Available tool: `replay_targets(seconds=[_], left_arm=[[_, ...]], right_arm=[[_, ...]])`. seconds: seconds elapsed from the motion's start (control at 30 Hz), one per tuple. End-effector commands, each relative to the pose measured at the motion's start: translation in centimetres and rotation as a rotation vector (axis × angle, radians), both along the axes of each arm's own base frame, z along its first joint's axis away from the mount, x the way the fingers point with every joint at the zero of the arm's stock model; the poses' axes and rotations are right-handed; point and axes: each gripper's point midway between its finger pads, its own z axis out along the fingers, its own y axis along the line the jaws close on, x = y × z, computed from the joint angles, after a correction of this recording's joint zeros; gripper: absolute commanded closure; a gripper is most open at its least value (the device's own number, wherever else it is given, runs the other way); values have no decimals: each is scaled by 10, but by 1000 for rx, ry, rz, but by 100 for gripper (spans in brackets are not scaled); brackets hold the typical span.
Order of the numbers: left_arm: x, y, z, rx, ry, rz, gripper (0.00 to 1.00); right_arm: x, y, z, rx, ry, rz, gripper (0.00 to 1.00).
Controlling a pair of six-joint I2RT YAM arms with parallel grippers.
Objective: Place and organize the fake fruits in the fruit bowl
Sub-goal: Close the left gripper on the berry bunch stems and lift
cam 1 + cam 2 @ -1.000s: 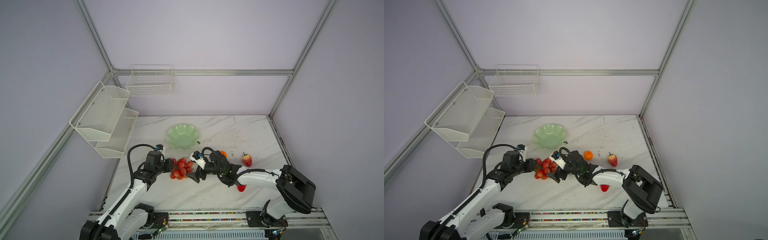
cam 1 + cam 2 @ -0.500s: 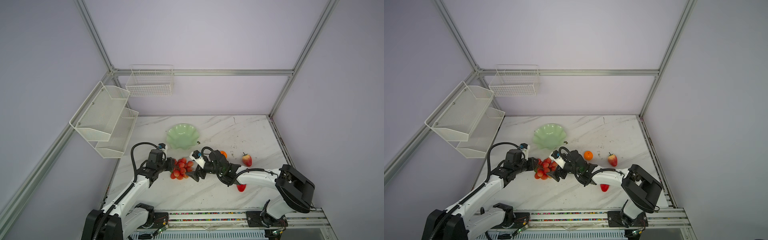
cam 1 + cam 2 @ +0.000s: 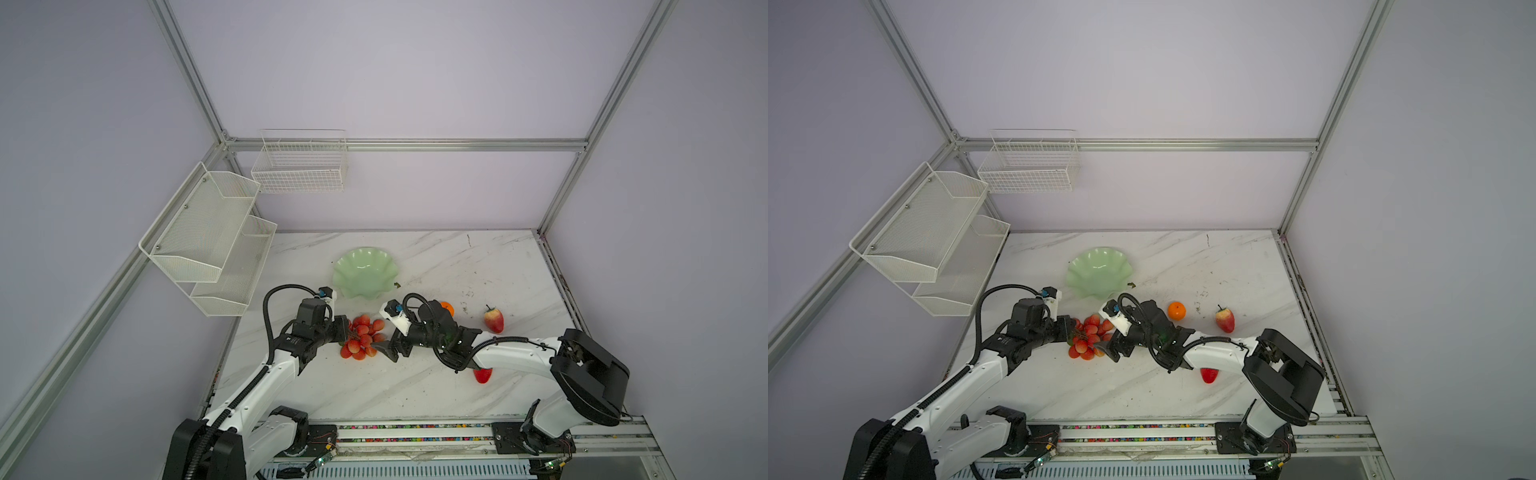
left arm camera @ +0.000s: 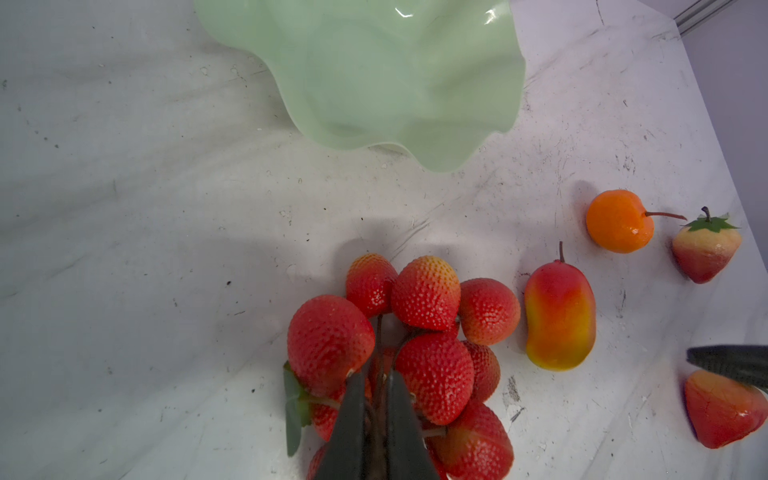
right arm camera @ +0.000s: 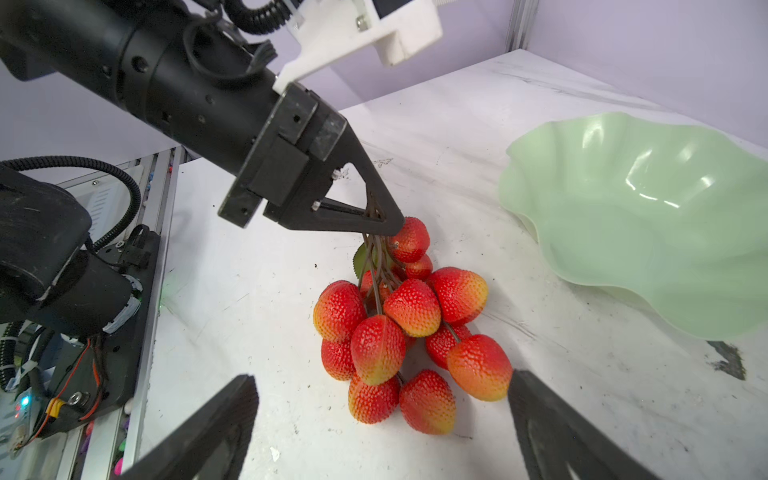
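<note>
Left hand [image 4: 374,376] has just clamped on the stem of the lychee bunch [image 3: 362,337], which lies on the tabletop [image 3: 436,257] at six o'clock from the empty fruit bowl [image 3: 363,272]. Right hand [image 3: 388,349] is spread apart beside it. A lift seems next.

Bright diffuse overhead light; shadows soft, faint; glare spots on fruit bowl [image 5: 702,183]; wrist-view edges bowed, blurred.

White marbled tabletop [image 3: 436,257] is carrying the mint-green fruit bowl [image 3: 365,274] toward the back, left of centre. In front of the bowl, the lychee bunch [image 3: 362,336] is resting on the surface, with the mango [image 4: 559,316] lying just beside it. The orange [image 3: 1176,311], pale strawberry [image 3: 493,320] and red strawberry [image 3: 482,375] are lying further right, apart from one another.
</note>
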Motion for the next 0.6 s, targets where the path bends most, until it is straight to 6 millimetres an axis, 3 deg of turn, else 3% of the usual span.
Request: replay_targets(seconds=[0.0, 0.1, 0.27, 0.4, 0.57], left_arm=[[14, -7, 57, 0, -130, -41, 100], [15, -6, 81, 1, -170, -47, 100], [23, -14, 145, -51, -278, -65, 100], [36, -21, 194, -95, -359, -72, 100], [66, -24, 238, -101, -431, -42, 100]], right_arm=[[12, -3, 16, 38, -19, -36, 3], [35, -19, 23, 94, 27, -121, 3], [72, -65, 41, 228, 100, -254, 3], [74, -76, 50, 252, 80, -279, 3], [76, -76, 49, 259, 88, -281, 3]])
